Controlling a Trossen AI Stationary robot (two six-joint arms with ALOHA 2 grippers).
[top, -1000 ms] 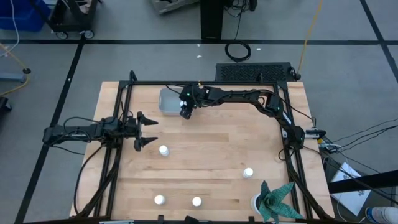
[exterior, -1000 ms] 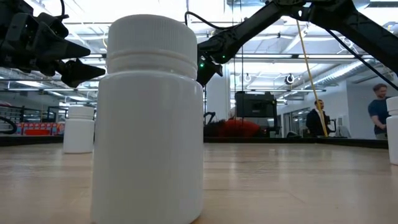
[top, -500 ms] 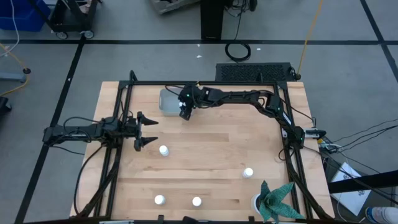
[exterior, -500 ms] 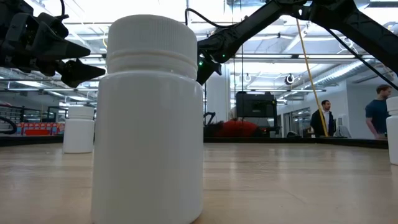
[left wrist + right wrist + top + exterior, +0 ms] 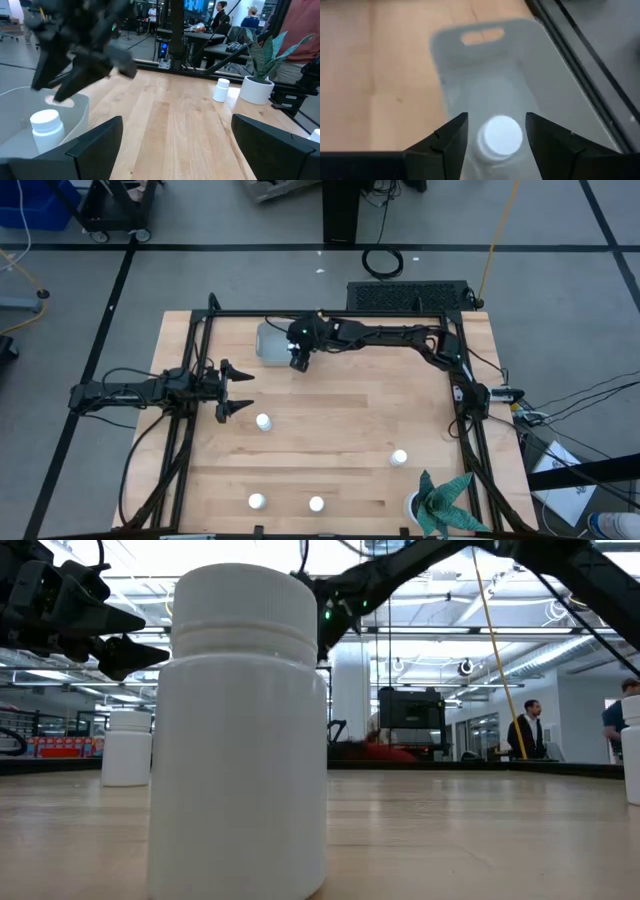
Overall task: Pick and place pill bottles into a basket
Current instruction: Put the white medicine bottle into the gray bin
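The pill bottles point(image 5: 263, 422) look light, rigid and smooth-walled, likely to slip or tip under an off-centre squeeze, so the best hold is probably across the body just under the ribbed cap. Four stand loose on the table point(image 5: 340, 410); a fifth point(image 5: 500, 136) sits in the basket point(image 5: 560, 100) at the far edge, below the right gripper's point(image 5: 495, 142) parted fingers point(image 5: 447, 140). The left gripper point(image 5: 232, 389) hovers near the closest bottle, fingers spread wide.
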